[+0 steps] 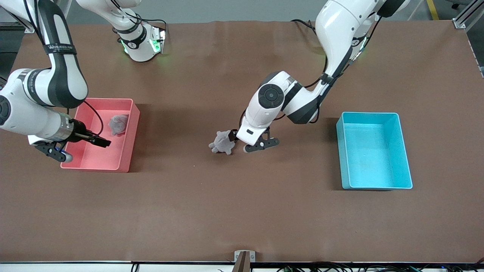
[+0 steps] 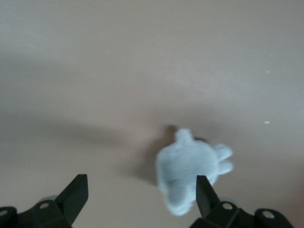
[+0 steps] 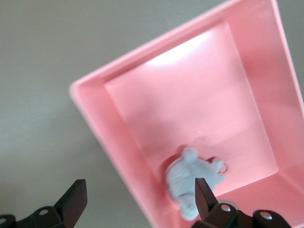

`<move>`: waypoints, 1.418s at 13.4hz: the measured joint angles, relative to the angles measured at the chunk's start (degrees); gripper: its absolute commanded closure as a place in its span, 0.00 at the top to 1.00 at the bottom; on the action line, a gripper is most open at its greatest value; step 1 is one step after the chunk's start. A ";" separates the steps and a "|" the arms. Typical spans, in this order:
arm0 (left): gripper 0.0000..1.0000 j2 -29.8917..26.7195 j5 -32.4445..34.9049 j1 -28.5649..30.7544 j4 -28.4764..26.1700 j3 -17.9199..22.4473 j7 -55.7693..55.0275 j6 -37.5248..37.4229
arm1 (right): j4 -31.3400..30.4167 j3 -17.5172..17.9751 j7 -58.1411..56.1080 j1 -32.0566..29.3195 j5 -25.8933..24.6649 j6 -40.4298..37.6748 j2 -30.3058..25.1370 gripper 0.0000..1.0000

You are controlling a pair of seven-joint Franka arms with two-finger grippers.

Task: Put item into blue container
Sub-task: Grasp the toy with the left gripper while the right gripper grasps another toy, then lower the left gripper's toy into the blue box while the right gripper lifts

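Note:
A small grey plush toy (image 1: 222, 142) lies on the brown table near its middle. My left gripper (image 1: 239, 144) is open and well above the table beside it. In the left wrist view the toy (image 2: 190, 166) sits just inside one finger (image 2: 205, 192), and the rest of the gap is bare table. The light blue container (image 1: 342, 151) stands with nothing in it toward the left arm's end of the table, well apart from the toy. My right gripper (image 1: 84, 149) hangs open over the pink bin (image 1: 126, 158), holding nothing.
A second grey plush toy (image 1: 118, 124) lies inside the pink bin. In the right wrist view this toy (image 3: 190, 183) rests against the bin's wall (image 3: 118, 128), under the open right gripper (image 3: 140, 197). Bare brown table separates the two bins.

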 measured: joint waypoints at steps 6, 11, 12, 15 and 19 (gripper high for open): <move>1.00 6.41 -0.38 -3.25 2.10 -0.04 -1.98 10.44 | -15.45 0.33 -0.44 -1.28 -0.20 13.49 -1.04 1.00; 1.00 8.60 -0.51 -4.27 2.62 -0.05 -2.05 10.81 | -18.42 0.49 -0.45 -1.32 -0.23 15.24 -0.99 1.00; 1.00 8.89 -0.52 -4.41 2.64 -0.06 -2.05 10.81 | -18.67 0.49 -0.45 -1.32 -0.23 15.41 -0.85 1.00; 1.00 10.03 -0.52 -4.77 2.69 -0.06 -2.05 10.82 | -20.23 0.49 -0.45 -1.35 -0.23 18.31 0.64 0.99; 0.77 10.73 -0.52 -4.80 2.82 -0.06 -2.06 11.29 | -21.48 0.52 -0.45 -1.35 -0.23 20.96 2.97 0.67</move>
